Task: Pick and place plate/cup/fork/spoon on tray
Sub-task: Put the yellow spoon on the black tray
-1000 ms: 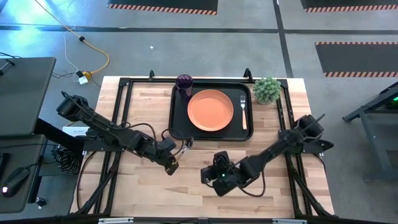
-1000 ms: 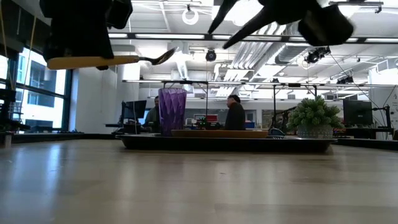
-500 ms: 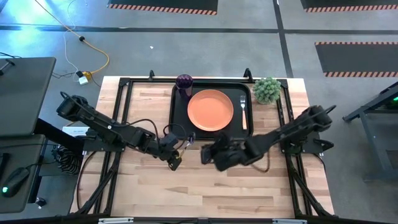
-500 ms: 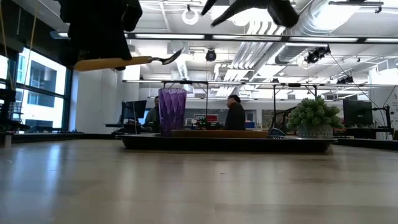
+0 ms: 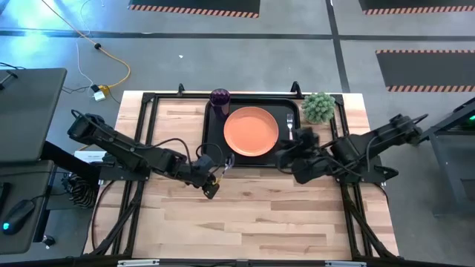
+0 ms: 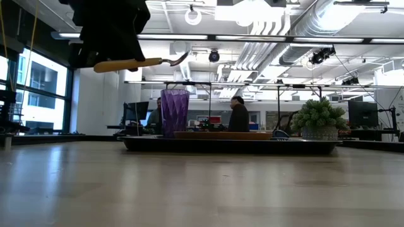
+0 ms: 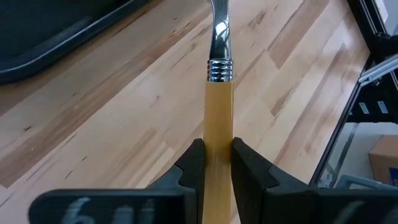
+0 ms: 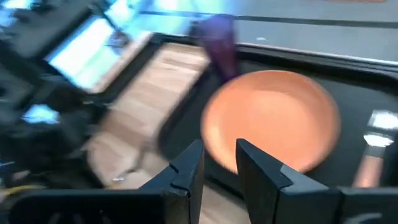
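The black tray (image 5: pixel 211 141) lies at the table's far middle. On it are the orange plate (image 5: pixel 251 132), the fork (image 5: pixel 290 130) to the plate's right, and the purple cup (image 5: pixel 220 99) at the tray's far left corner. My left gripper (image 5: pixel 211 184) is just off the tray's near left corner, shut on the spoon (image 6: pixel 136 63), which it holds above the table. My right gripper (image 5: pixel 289 152) is over the tray's near right corner, open and empty (image 8: pixel 219 171); the plate (image 8: pixel 270 121) lies ahead of it. My left gripper pinches the spoon's yellow handle (image 7: pixel 217 140) between its two fingers, back from the metal neck. The fingers point down across the handle. The spoon is lifted clear of the table and about level, with its bowl (image 6: pixel 177 59) pointing toward the tray.
A small green plant (image 5: pixel 319 107) stands at the tray's far right corner. Bare wooden table (image 5: pixel 252 215) spreads across the near half. People sit in the room beyond the table (image 6: pixel 238 116).
My right gripper has swung from the table's near middle up and toward the far right, and now hangs over the tray's near right corner. My left gripper has gone a little up and toward the tray with the spoon, which stays level.
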`<state>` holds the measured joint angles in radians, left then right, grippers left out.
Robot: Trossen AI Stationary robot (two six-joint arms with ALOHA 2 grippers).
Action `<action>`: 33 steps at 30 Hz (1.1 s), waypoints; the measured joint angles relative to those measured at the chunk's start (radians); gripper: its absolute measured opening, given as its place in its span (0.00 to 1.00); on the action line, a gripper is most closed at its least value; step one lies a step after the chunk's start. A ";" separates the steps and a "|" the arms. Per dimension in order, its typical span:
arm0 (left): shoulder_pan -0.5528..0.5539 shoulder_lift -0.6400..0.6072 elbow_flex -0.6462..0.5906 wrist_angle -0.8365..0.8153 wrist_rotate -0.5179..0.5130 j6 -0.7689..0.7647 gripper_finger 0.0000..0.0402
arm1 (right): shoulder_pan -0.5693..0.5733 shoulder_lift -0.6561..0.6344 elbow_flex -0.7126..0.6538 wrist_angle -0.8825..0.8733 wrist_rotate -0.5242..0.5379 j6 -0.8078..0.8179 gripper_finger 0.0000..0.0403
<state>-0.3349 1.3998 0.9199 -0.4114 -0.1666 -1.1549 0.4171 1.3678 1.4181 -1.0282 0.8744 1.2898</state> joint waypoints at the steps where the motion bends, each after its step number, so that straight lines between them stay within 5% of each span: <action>1: 0.004 0.000 0.000 -0.001 0.000 0.000 0.10 | 0.003 -0.004 0.000 -0.056 0.007 0.041 0.21; 4: 0.019 0.000 0.000 0.004 0.007 0.000 0.10 | 0.016 -0.005 -0.003 -0.194 0.009 0.151 0.21; 8: 0.043 0.000 0.000 0.016 0.008 0.006 0.10 | 0.030 -0.034 -0.088 -0.155 -0.007 0.200 0.21; 22: 0.102 0.000 0.000 0.021 0.034 0.041 0.10 | 0.003 -0.302 -0.661 0.604 -0.101 0.238 0.21; 33: 0.136 0.000 0.000 0.028 0.034 0.042 0.10 | -0.076 -0.230 -0.764 1.119 -0.217 -0.004 0.21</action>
<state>-0.1987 1.3998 0.9199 -0.3838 -0.1328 -1.1133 0.3407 1.1374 0.6541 0.0905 0.6572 1.2863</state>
